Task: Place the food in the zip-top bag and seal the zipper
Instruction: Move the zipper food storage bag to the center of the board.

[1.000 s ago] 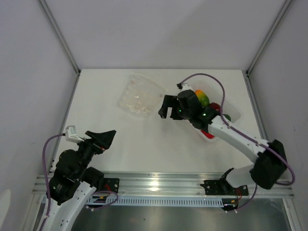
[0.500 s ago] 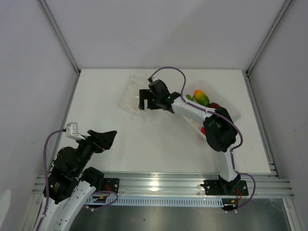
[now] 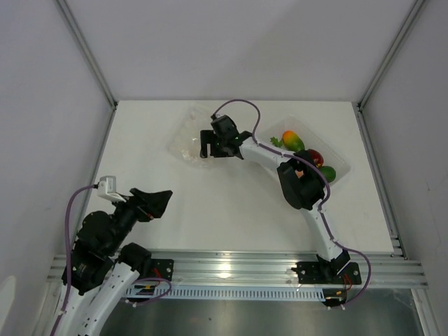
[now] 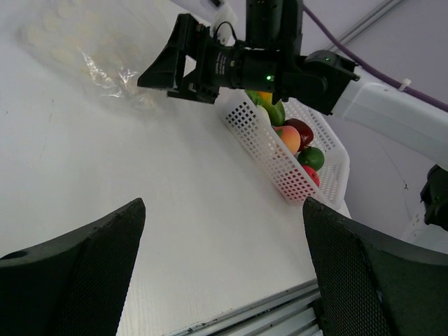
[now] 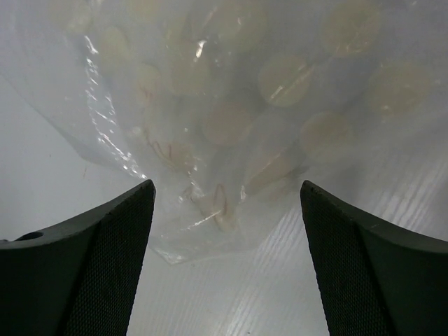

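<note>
The zip-top bag (image 3: 185,136) lies crinkled and flat at the back of the table; it also shows in the left wrist view (image 4: 80,45) and fills the right wrist view (image 5: 231,105). Its zipper is not distinguishable. My right gripper (image 3: 204,145) is open, low over the bag's near right corner (image 5: 226,185), fingers on either side, holding nothing. The food sits in a white perforated basket (image 4: 262,143): orange-green mango (image 3: 292,141), dark red piece (image 3: 313,157), green piece (image 3: 327,173), peach (image 4: 290,138). My left gripper (image 3: 159,198) is open and empty near the front left (image 4: 222,203).
The basket (image 3: 339,150) stands at the back right, behind the right arm's forearm (image 3: 269,154). Grey walls and metal posts enclose the table on three sides. An aluminium rail (image 3: 231,269) runs along the front edge.
My right arm has swung left from over the basket to the bag's near corner, gripper still open. The left arm has hardly moved.
</note>
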You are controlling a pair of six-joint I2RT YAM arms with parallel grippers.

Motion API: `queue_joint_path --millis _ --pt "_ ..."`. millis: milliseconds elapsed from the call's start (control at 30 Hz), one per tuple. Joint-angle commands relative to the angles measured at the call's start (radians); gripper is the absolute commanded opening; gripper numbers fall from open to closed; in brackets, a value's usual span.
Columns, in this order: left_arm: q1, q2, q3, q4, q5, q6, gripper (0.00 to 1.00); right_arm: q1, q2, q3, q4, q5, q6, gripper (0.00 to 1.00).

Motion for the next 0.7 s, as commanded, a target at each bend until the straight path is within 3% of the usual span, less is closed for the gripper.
queue_joint_path --millis 0,267,400,667 --pt "0.01 0.003 0.056 0.003 0.008 0.04 0.95 0.029 0.043 0.038 0.031 -0.066 -0.008 0.86" --pt "0.008 -0.008 0.056 -0.012 -0.005 0.039 0.95 0.133 0.072 0.046 0.076 -0.233 -0.123 0.87" --pt "0.008 -0.009 0.072 -0.021 -0.001 0.034 0.95 0.196 0.025 0.016 0.093 -0.295 -0.257 0.87" --pt "0.008 -0.069 0.099 -0.026 -0.028 0.039 0.95 0.149 -0.224 -0.337 0.311 -0.317 -0.184 0.88"
